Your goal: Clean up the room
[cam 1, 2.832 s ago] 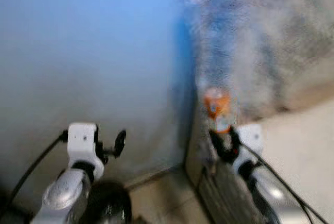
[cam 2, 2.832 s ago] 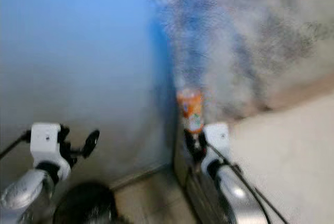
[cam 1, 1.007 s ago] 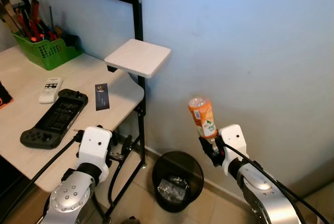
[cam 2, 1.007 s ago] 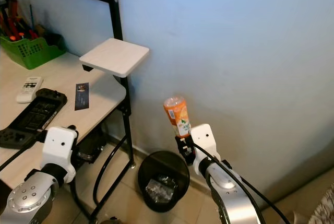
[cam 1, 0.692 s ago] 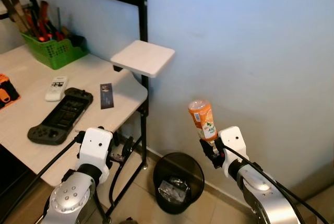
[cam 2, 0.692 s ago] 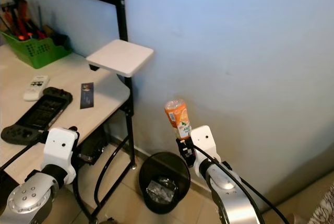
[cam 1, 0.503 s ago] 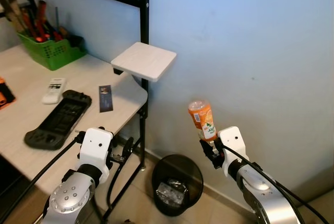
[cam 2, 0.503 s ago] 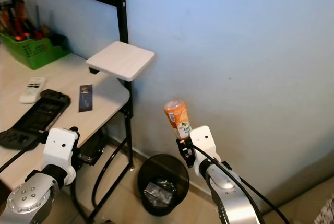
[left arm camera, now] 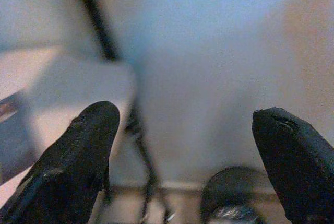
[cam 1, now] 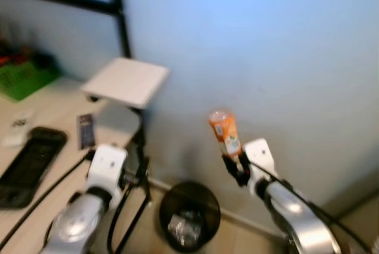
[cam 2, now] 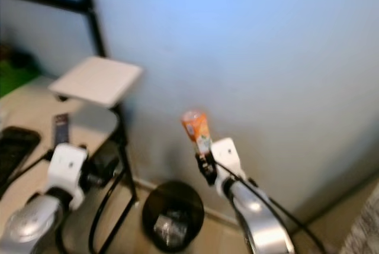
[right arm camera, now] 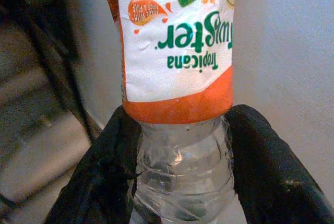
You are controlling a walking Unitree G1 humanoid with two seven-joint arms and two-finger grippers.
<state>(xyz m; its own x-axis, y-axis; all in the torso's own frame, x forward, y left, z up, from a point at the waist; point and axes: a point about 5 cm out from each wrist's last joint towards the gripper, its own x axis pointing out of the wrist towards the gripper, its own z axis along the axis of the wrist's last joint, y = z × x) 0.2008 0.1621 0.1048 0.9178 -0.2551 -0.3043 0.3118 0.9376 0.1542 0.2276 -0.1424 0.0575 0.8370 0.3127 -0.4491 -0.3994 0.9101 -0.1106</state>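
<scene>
My right gripper [cam 1: 235, 168] is shut on an empty plastic bottle [cam 1: 224, 132] with an orange Tropicana label, held bottom-up in front of the blue wall. In the right wrist view both black fingers [right arm camera: 107, 174] clamp the clear neck end of the bottle [right arm camera: 177, 67]. A black bin [cam 1: 189, 214] with crumpled litter inside stands on the floor below, left of the right gripper. My left gripper [left arm camera: 188, 145] is open with nothing between its fingers, held low beside the desk edge; the bin [left arm camera: 229, 203] lies ahead of it.
A pale desk [cam 1: 50, 118] on a black frame stands at the left, with a small raised white shelf [cam 1: 125, 81]. A black controller [cam 1: 26, 162], a remote and a green basket [cam 1: 23, 75] lie on it. The blue wall [cam 1: 266, 58] is close ahead.
The camera has swung right and the picture has blurred. The bottle stays clamped in my right gripper; the left gripper remains open.
</scene>
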